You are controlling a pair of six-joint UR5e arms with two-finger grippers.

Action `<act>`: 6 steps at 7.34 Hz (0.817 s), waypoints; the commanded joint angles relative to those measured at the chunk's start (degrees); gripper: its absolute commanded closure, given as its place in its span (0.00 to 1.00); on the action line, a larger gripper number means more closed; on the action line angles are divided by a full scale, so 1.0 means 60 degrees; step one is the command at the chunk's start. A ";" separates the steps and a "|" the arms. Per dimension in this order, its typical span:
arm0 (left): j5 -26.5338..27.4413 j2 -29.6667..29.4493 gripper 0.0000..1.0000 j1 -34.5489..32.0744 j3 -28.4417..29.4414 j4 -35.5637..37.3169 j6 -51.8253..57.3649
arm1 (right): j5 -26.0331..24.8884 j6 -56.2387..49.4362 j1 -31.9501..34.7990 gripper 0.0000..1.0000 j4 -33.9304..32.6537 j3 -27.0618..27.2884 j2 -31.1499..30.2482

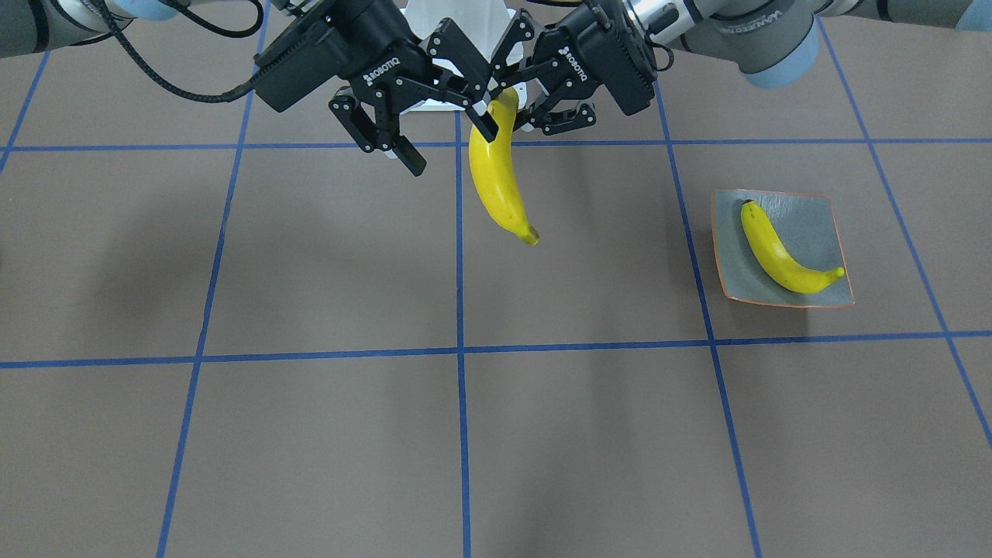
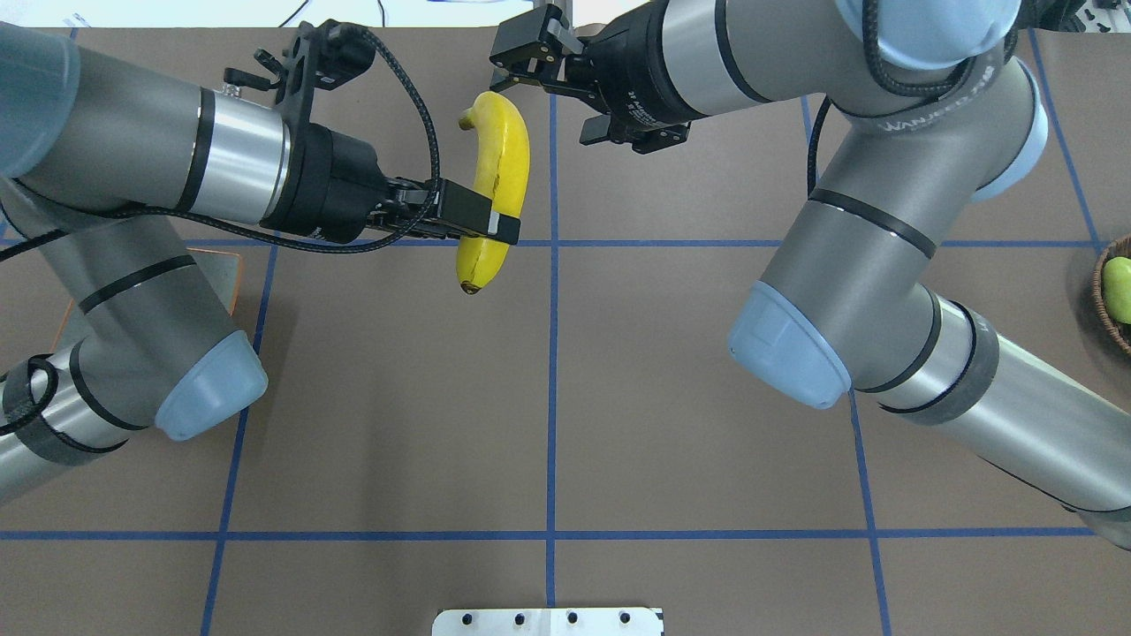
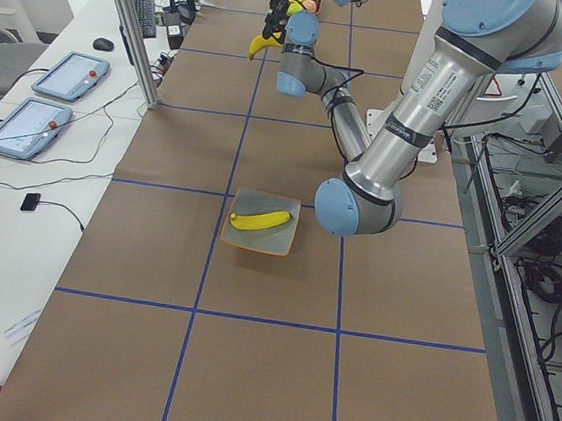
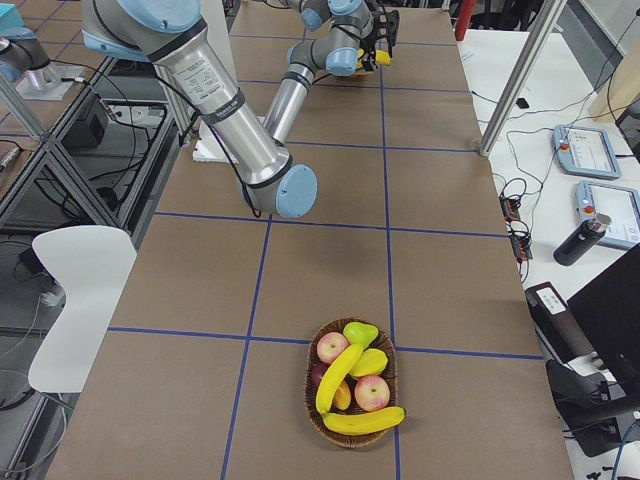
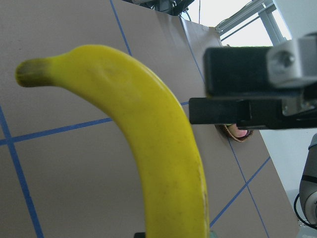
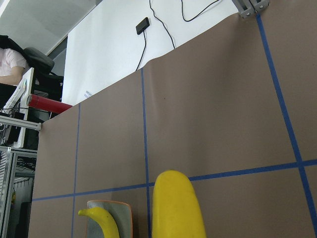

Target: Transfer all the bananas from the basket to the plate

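Note:
A yellow banana (image 2: 495, 177) hangs in the air over the far middle of the table. My left gripper (image 2: 495, 223) is shut on it near its upper end. My right gripper (image 1: 451, 147) is open, both fingers off to one side of the same banana (image 1: 500, 190), near its upper end. Another banana (image 1: 779, 252) lies diagonally on the grey-green, orange-rimmed plate (image 1: 814, 221), on my left side of the table. The basket (image 4: 312, 405) stands at my far right, and two bananas (image 4: 338, 378) lie in it among other fruit.
Apples and a green pear (image 4: 358, 330) share the basket, whose edge shows in the overhead view (image 2: 1104, 305). My left arm covers most of the plate (image 2: 228, 274) from overhead. Side tables with tablets (image 3: 69, 76) and metal posts (image 3: 130, 24) flank the table.

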 commanded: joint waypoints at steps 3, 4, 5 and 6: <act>0.0064 0.2657 1.00 -0.0706 -0.0263 0.0032 0.0029 | 0.0864 -0.2379 0.1421 0.00 -0.0153 -0.0161 -0.1876; 0.0064 0.3272 1.00 -0.0913 -0.0321 0.0032 0.0189 | 0.1186 -0.3620 0.1890 0.00 -0.0588 -0.0206 -0.2345; 0.0079 0.3844 1.00 -0.1031 -0.0322 0.0032 0.0626 | 0.1392 -0.4908 0.2315 0.00 -0.1245 -0.0206 -0.2625; 0.0079 0.4430 1.00 -0.1163 -0.0322 0.0032 0.1225 | 0.1496 -0.5849 0.2667 0.00 -0.1614 -0.0206 -0.2918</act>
